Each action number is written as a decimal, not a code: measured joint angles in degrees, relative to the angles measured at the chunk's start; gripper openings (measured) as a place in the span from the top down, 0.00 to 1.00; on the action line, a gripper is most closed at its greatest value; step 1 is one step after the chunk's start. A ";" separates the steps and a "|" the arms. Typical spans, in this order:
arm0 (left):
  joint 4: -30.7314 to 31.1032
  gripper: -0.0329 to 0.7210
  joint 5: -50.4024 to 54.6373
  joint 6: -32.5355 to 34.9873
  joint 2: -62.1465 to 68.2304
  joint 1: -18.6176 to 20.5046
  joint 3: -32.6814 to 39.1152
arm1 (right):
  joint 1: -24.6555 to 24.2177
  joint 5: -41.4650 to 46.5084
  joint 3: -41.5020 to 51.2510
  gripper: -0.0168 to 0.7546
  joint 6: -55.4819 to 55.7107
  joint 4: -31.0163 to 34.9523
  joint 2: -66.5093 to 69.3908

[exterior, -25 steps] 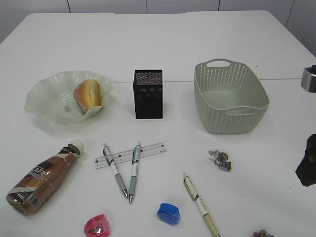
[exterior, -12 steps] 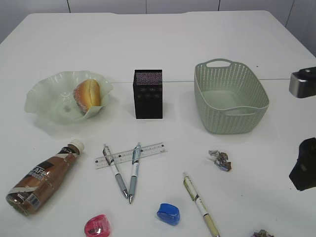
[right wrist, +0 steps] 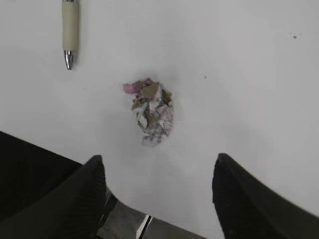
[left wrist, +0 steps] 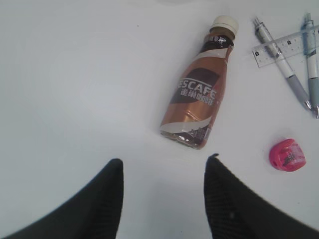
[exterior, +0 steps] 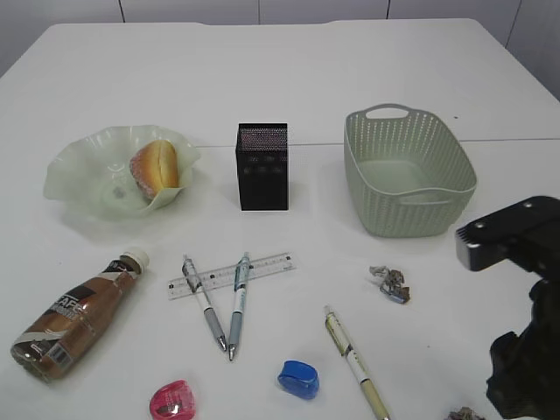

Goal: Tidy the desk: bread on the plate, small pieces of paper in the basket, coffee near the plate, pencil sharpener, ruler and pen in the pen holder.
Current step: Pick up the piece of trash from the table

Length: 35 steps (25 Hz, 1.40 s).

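The bread [exterior: 156, 166] lies on the pale green plate [exterior: 79, 179]. The coffee bottle [exterior: 74, 315] lies on its side at the front left and also shows in the left wrist view [left wrist: 199, 94]. My left gripper [left wrist: 164, 164] is open and empty, just short of the bottle's base. The ruler [exterior: 262, 267] lies under two pens [exterior: 206, 306]. A third pen [exterior: 354, 360], a blue sharpener [exterior: 298, 379] and a pink sharpener [exterior: 171, 400] lie near the front. My right gripper [right wrist: 157, 164] is open above a crumpled paper ball [right wrist: 152, 112]. Another paper ball [exterior: 390, 283] lies before the basket [exterior: 407, 171].
The black mesh pen holder [exterior: 262, 166] stands between plate and basket. My right arm [exterior: 521, 315] fills the front right corner. The table's front edge [right wrist: 149, 229] runs just beneath the right gripper. A pen tip [right wrist: 70, 30] lies left of the paper ball.
My right arm has come in from the right edge toward the front right, over the paper ball there. Nothing on the table has moved.
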 joint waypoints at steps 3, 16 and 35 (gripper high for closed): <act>-0.23 0.45 0.48 0.00 0.00 0.00 0.00 | 1.25 -3.72 1.00 0.34 2.08 -0.74 2.96; -1.75 0.45 1.60 -0.54 0.00 0.00 0.00 | 1.69 -11.30 1.10 0.34 2.74 0.04 19.54; -1.98 0.45 1.83 -0.54 0.00 0.00 0.00 | 1.69 -17.11 1.10 0.43 2.84 0.19 24.28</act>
